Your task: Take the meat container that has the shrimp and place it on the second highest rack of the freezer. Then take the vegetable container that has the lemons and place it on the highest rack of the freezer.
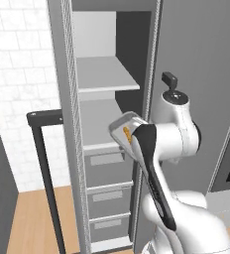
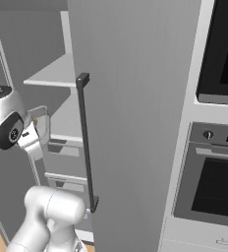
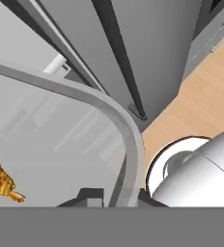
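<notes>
The meat container (image 1: 123, 127) is a pale clear tray with the small orange shrimp (image 1: 127, 134) in it. It hangs tilted in front of the freezer (image 1: 67, 99), at the height of the lower pale shelf (image 1: 94, 126); whether it touches the shelf I cannot tell. The highest rack (image 1: 104, 74) is bare. In the hand view my gripper (image 3: 116, 198) is shut on the curved rim of the meat container (image 3: 129, 132), with the shrimp (image 3: 0, 181) at the lower left. From the right base the meat container (image 2: 41, 126) shows beside my wrist. The lemons are out of view.
The freezer door (image 2: 135, 123) stands open to my left; the closed door beside the freezer has its long dark handle (image 2: 85, 142) close to the arm. Three grey drawers (image 1: 107, 166) sit under the shelves. Wall ovens (image 2: 216, 182) are at the right. The black handle of the open door stands left of the freezer over wooden floor (image 3: 205, 91).
</notes>
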Motion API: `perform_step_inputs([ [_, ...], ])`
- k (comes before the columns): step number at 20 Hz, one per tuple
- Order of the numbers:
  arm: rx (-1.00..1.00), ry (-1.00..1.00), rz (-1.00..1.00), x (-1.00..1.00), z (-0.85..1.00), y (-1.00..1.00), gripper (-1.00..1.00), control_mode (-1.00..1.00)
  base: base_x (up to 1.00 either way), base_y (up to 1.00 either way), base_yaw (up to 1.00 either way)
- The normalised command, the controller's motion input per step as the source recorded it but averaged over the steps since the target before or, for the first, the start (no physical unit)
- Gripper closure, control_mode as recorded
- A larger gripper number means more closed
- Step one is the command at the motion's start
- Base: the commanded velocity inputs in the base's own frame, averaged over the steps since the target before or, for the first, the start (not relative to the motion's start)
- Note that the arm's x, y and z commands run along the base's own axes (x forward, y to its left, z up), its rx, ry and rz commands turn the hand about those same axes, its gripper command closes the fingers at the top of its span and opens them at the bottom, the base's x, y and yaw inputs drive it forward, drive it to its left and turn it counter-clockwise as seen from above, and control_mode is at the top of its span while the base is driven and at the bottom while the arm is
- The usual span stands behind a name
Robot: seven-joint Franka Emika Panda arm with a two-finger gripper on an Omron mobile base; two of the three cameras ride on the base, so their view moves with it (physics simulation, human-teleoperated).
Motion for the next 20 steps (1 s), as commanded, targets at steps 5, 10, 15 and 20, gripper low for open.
perform_step_inputs([
  [5,0.05,0.1,-0.28,0.68,-0.16,0.49,1.0,-1.0,0.0,0.0,0.0],
  [10,0.26,0.0,-0.32,0.6,-0.48,0.2,1.0,-1.0,0.0,0.0,0.0],
  [15,0.08,0.01,-0.04,0.36,-0.07,0.0,1.0,-1.0,0.0,0.0,0.0],
  [20,0.0,-0.05,0.0,0.18,-0.14,0.0,1.0,-1.0,0.0,0.0,0.0],
])
